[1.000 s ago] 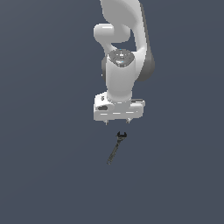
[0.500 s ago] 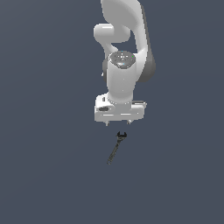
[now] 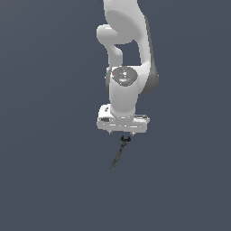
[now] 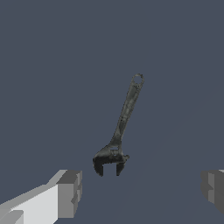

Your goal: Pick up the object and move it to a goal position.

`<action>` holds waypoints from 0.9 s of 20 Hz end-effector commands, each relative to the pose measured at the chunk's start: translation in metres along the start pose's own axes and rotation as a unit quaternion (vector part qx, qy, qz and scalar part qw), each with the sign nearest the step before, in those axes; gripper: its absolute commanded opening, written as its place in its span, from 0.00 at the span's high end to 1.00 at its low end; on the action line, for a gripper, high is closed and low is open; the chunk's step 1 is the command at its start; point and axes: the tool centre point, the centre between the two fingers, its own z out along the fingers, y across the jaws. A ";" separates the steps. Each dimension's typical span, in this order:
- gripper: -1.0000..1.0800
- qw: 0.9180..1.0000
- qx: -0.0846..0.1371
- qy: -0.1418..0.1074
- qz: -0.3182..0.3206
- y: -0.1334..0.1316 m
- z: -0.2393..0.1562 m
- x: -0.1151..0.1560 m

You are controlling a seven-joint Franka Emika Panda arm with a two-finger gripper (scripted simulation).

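The object is a slim dark grey-black wrench [image 4: 119,135] with a forked head and a long thin handle, lying flat on the grey floor. In the exterior view the wrench [image 3: 118,155] lies just below the white gripper [image 3: 124,135], its head under the hand and its handle pointing away toward the lower left. In the wrist view the gripper [image 4: 142,190] is open, with one finger [image 4: 69,194] and the other finger [image 4: 214,189] wide apart. The wrench head lies between the fingers, untouched. The gripper holds nothing.
The white Panda arm [image 3: 126,58] rises above the gripper in the exterior view. The flat grey floor [image 3: 45,180] spreads all round. No other objects show.
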 end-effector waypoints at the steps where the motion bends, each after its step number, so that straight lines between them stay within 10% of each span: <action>1: 0.04 0.999 0.000 -0.003 0.033 0.001 0.012 0.004; 18: 0.04 0.977 -0.009 -0.016 0.212 0.005 0.083 0.021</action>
